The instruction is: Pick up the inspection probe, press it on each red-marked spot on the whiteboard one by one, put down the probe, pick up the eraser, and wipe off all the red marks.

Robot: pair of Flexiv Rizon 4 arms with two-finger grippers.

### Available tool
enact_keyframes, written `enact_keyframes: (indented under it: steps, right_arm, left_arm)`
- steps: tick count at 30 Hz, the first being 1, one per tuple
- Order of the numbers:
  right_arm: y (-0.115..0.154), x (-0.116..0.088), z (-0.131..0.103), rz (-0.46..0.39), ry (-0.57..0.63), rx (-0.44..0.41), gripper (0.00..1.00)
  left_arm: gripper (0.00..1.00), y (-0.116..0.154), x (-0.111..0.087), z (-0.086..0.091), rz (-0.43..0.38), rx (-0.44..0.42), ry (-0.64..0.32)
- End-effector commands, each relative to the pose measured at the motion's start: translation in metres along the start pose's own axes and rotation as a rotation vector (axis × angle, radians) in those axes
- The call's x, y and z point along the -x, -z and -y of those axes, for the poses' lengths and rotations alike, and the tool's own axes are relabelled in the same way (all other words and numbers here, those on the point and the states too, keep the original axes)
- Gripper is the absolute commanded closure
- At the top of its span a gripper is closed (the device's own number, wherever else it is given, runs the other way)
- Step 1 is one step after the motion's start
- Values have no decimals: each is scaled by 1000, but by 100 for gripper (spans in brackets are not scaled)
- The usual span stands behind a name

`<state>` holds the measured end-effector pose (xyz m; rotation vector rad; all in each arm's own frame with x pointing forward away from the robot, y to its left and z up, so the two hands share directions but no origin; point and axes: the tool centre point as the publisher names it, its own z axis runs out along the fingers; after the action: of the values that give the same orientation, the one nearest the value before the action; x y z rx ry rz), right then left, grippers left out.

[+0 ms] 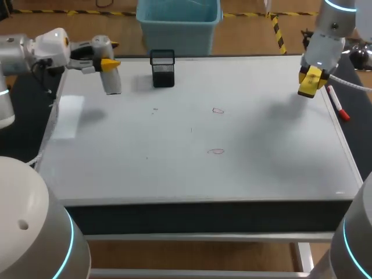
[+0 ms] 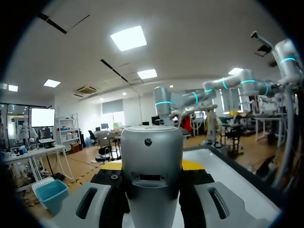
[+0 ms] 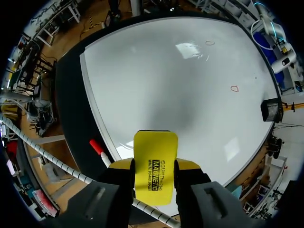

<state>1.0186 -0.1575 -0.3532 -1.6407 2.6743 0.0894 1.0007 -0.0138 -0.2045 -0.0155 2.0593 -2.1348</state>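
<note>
The probe (image 1: 111, 83) is pinched in the left gripper (image 1: 108, 63) and held above the far left corner of the whiteboard (image 1: 174, 168), near a mesh basket (image 1: 163, 68). The eraser (image 3: 155, 164) is clamped in the right gripper (image 1: 310, 80) over the right edge, beside a marker (image 1: 337, 103). Two red marks (image 1: 218, 110) are seen mid-board, well apart from both grippers.

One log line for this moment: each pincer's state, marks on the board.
left pincer: shut on probe | right pincer: shut on eraser | red marks: two, unwiped
</note>
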Motion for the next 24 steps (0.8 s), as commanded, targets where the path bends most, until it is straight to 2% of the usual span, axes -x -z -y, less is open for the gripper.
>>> enact_keyframes:
  steps: [1, 8, 15, 24]
  right_arm:
    - [0, 0, 1, -2, 2, -2, 100]
    - [0, 0, 1, -2, 2, -2, 100]
    - [0, 0, 1, -2, 2, -2, 100]
    - [0, 0, 1, -2, 2, -2, 100]
  left_arm:
    - [100, -24, -8, 2, -16, 5, -4]
    - [100, -64, -32, 3, -65, -21, 3]
    - [100, -105, -62, 0, -154, -39, 8]
    - [100, -155, -70, 0, -234, -42, 1]
